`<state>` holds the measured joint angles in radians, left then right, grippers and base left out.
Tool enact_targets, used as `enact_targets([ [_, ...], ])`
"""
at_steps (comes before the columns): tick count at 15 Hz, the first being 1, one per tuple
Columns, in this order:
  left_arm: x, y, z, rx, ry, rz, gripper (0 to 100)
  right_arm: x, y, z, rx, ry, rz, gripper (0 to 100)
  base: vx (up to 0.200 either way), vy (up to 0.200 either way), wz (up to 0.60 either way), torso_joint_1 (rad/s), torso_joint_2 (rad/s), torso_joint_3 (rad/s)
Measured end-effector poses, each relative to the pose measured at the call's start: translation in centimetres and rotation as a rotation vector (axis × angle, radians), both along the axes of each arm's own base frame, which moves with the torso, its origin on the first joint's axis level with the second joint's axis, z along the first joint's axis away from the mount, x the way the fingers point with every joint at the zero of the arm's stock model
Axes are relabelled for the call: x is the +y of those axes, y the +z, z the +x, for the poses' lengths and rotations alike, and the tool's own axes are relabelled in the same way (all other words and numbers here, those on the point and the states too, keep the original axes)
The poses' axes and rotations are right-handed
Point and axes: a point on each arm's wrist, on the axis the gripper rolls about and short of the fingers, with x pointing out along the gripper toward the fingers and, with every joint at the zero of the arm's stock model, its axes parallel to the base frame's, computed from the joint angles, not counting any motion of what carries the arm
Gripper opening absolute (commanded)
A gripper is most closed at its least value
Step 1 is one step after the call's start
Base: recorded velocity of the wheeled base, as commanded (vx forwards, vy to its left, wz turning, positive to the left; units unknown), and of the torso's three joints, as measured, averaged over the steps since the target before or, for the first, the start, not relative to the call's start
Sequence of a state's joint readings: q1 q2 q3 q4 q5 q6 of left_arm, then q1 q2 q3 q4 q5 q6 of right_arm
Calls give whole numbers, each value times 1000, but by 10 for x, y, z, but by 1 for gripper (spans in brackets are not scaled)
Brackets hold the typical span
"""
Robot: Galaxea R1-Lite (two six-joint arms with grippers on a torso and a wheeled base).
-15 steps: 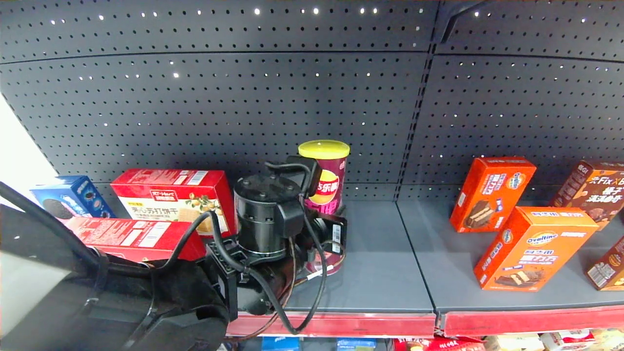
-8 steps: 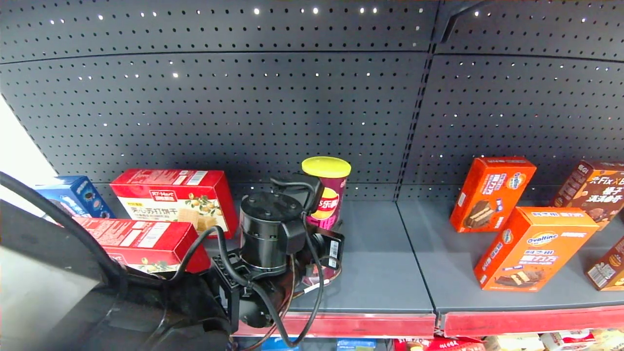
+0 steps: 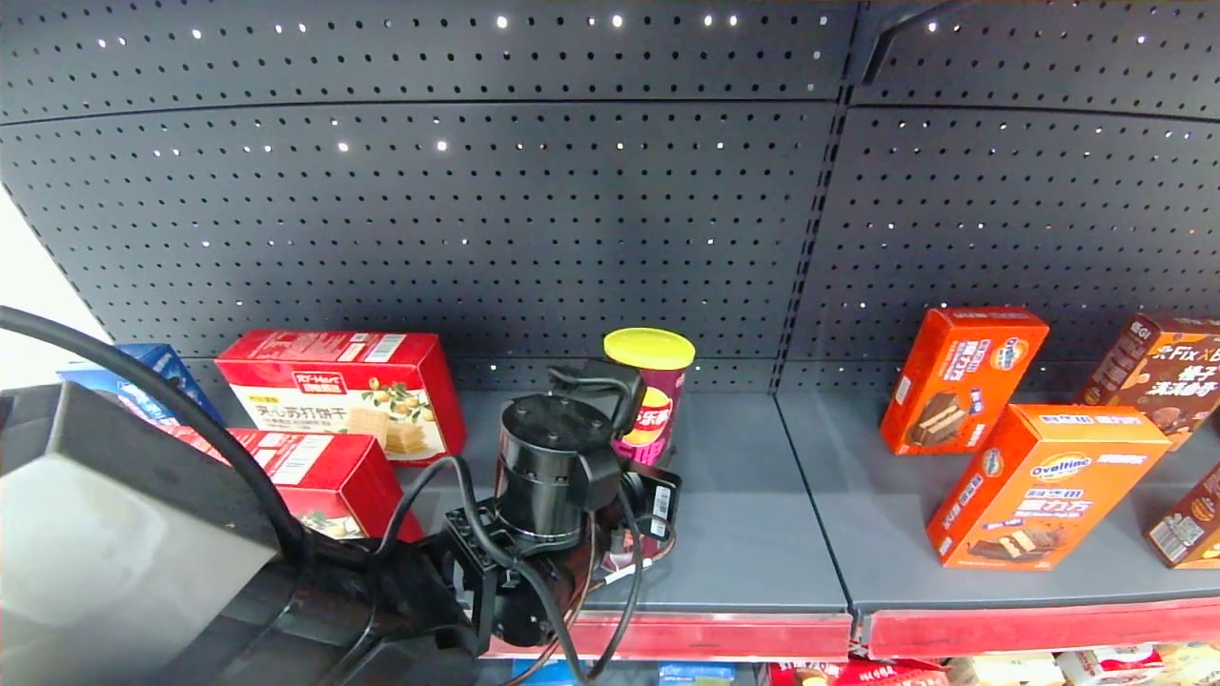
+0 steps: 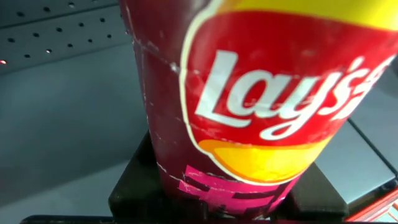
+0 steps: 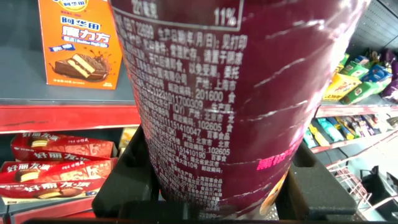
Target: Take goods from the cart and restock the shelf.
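Fingers [image 4: 134,190] of left gripper [image 4: 227,202] clamp chip can [image 3: 662,410]; right gripper [image 5: 217,196] clamps second can [image 5: 211,93].
Chip can upright over the shelf [image 3: 743,534], near red box [image 3: 343,391].

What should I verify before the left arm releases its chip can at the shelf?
1. Grip: left gripper has a pad on each side of the chip can: ok.
2. Can upright, yellow lid up: ok.
3. Can base seated on the shelf deck: cannot tell, since the left arm hides it.
4. Room for the can: it stands apart from the red cracker box and the orange box: ok.
5. Right gripper grips the second chip can: ok.
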<state>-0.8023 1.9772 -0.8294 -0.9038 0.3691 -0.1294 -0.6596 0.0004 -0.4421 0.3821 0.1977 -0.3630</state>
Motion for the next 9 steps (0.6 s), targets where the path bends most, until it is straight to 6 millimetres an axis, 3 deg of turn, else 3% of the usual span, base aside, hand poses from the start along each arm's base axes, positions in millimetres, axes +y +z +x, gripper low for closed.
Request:
enact_targets([
  [9,2,-3,4,4,25,2,0,-1,-1,1,4,1,3,0,0,0,0,0,0,0],
])
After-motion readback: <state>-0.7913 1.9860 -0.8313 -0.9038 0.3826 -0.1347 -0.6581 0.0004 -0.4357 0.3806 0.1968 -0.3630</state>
